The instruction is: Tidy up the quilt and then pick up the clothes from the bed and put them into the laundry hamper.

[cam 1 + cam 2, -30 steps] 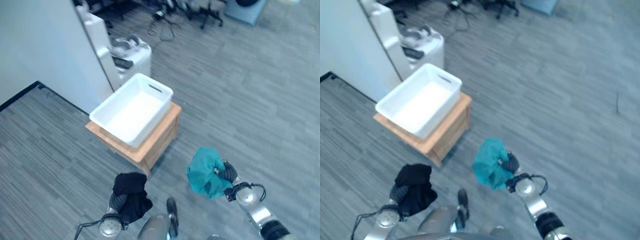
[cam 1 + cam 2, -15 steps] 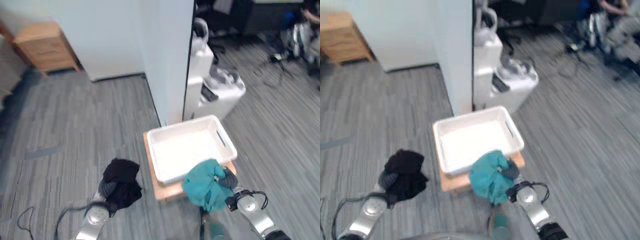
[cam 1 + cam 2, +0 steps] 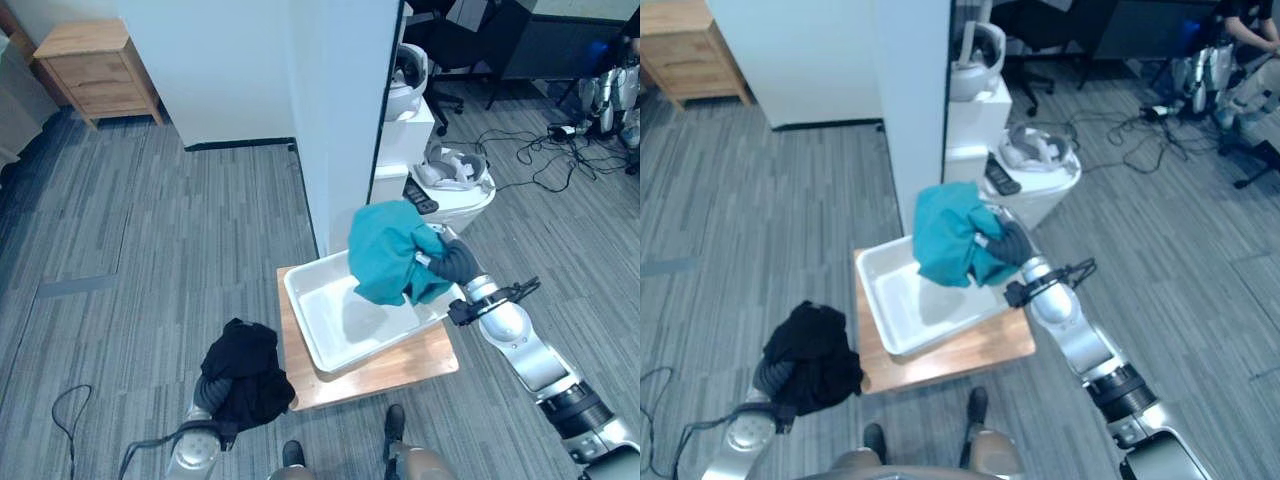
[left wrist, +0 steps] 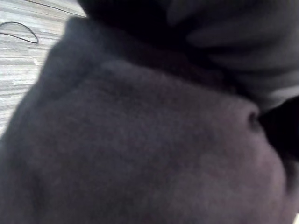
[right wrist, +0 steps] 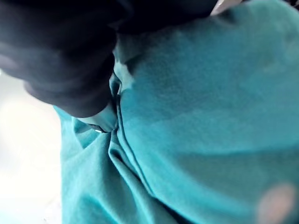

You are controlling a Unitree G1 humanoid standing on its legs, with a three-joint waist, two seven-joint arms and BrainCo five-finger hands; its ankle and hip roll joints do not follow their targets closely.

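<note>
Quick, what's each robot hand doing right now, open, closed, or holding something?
Left robot hand: closed on the black garment.
Right robot hand: closed on the teal garment, above the white hamper.

An office or lab floor fitted out as a mock bedroom is seen: grey striped carpet tiles [image 3: 180,230], a white partition wall [image 3: 300,90], a wooden nightstand [image 3: 95,65], a black office chair [image 3: 445,40], loose cables [image 3: 545,155] on the floor and white headsets [image 3: 455,168] laid on white pedestals.
</note>
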